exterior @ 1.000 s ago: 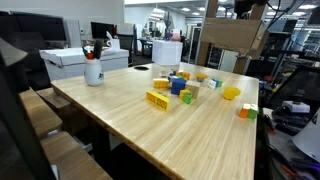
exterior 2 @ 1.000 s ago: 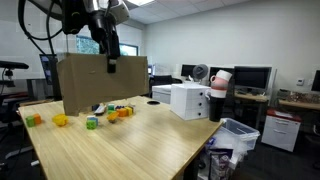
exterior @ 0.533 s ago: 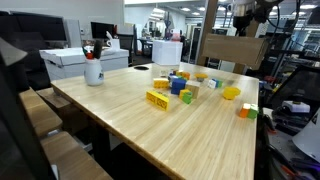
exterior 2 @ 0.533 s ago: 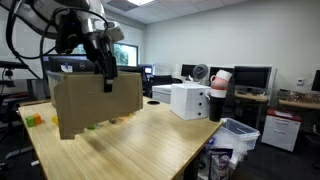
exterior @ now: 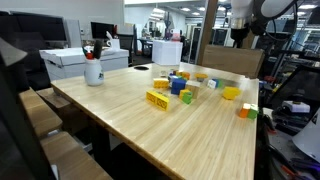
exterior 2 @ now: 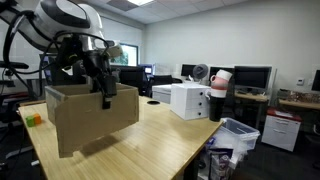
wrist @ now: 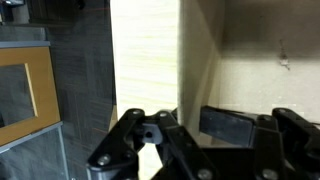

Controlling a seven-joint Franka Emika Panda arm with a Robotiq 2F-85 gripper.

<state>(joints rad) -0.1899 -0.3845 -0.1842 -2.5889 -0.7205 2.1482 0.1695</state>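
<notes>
An open-topped brown cardboard box [exterior 2: 88, 122] hangs just above the wooden table [exterior 2: 170, 150]. My gripper [exterior 2: 106, 97] is shut on its upper rim. In an exterior view the same box [exterior: 228, 62] sits low over the table's far edge behind the coloured blocks, under the gripper [exterior: 240, 40]. In the wrist view the box wall [wrist: 148, 55] runs up between my fingers, with the dark pad [wrist: 236, 126] pressed against its inner side and the gripper [wrist: 188, 122] clamped on the edge. The box interior [wrist: 260, 60] looks bare.
Several coloured blocks lie mid-table, among them a yellow block [exterior: 157, 99] and a blue block [exterior: 176, 86]. A white cup of pens [exterior: 93, 70] stands near a white storage box [exterior: 72, 61]. A white chest of drawers and a bin [exterior 2: 238, 136] are on the far side.
The box, held in my gripper, has come down and forward over the table, and it now hides the blocks in an exterior view. The grip stayed shut.
</notes>
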